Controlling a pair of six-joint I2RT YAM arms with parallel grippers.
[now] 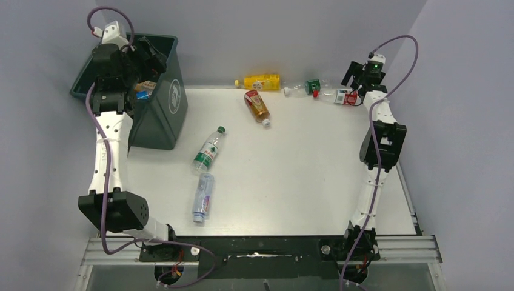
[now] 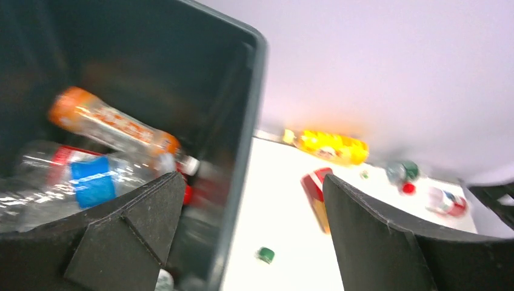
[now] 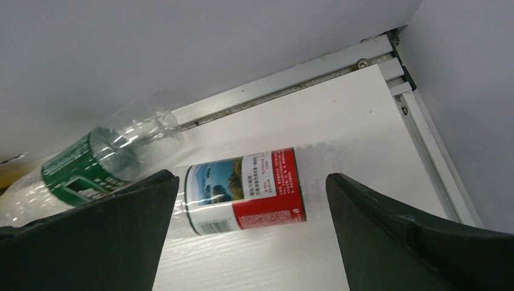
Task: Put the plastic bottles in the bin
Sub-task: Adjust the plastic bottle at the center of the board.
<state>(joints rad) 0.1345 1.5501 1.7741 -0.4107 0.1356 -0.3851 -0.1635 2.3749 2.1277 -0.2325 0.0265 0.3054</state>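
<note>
The dark green bin (image 1: 162, 106) stands at the table's far left. My left gripper (image 1: 149, 63) hangs open over its mouth, nothing between the fingers (image 2: 151, 206). Inside the bin (image 2: 247, 91) lie an orange bottle (image 2: 112, 126) and a clear blue-labelled bottle (image 2: 79, 179). At the far right my right gripper (image 1: 354, 90) is open, above a clear red-labelled bottle (image 3: 248, 189) that lies on the table. A green-labelled bottle (image 3: 91, 162) lies just beyond it. Other bottles lie on the table: green-labelled (image 1: 209, 148), blue-labelled (image 1: 203, 197), red-gold (image 1: 257, 106), yellow (image 1: 260, 80).
Grey walls close in the table at the back and on the right. A metal rail (image 3: 424, 139) runs along the right edge, close to my right gripper. A green-capped bottle lies on the table beside the bin.
</note>
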